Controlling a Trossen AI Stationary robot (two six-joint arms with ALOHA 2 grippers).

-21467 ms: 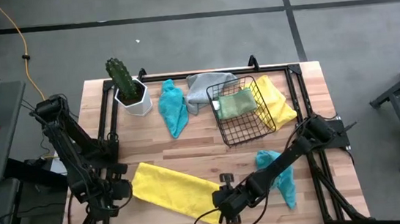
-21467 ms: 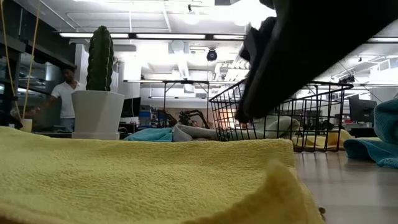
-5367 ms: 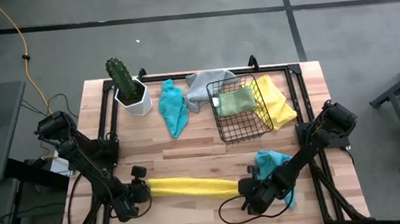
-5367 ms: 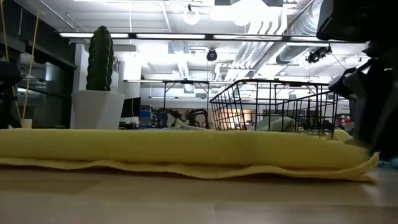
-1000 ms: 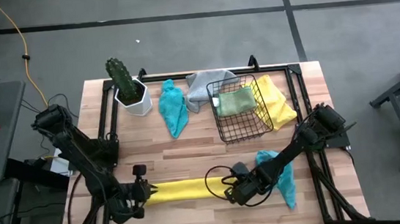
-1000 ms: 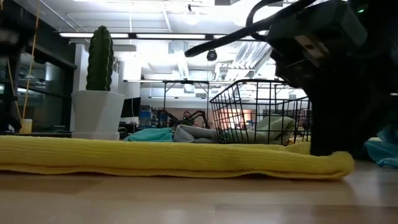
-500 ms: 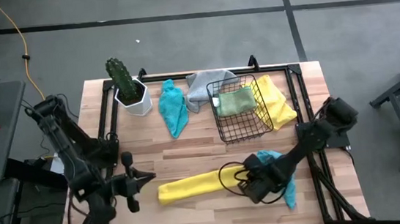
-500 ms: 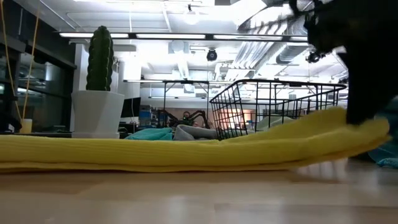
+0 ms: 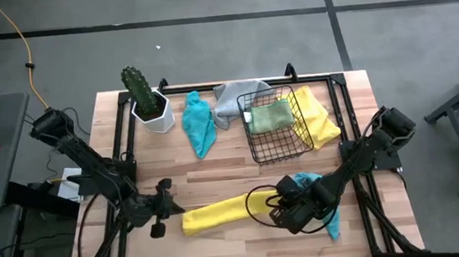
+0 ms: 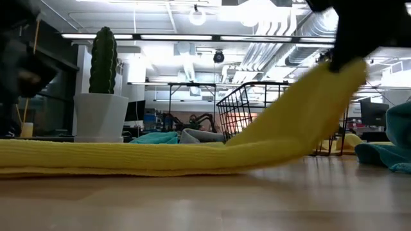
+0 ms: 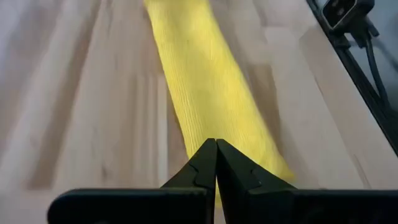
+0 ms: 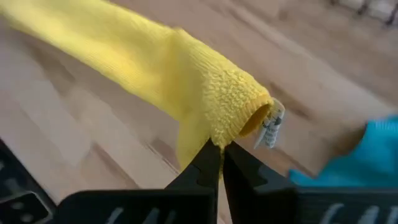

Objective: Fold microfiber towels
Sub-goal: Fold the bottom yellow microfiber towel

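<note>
The right gripper [image 12: 217, 149] is pinching the soft, limp yellow towel [image 9: 221, 212] by its end, lower centre; the left gripper [image 11: 216, 149] is hovering closed, empty.

Two yellow towels [image 9: 221, 211] (one rolled), two teal towels [image 9: 198, 121], perhaps one grey towel [image 9: 231, 100], one green towel [image 9: 270, 116], one basket [image 9: 286, 150], one cactus [image 9: 136, 87]

Bare table [image 9: 217, 173] mid-span; basket [image 9: 276, 128], cactus [image 9: 147, 101] behind.

No words or numbers can be read anywhere. A small white tag [image 12: 272, 129] hangs from the end of the yellow towel [image 12: 155, 59], its print too blurred to make out.
</note>
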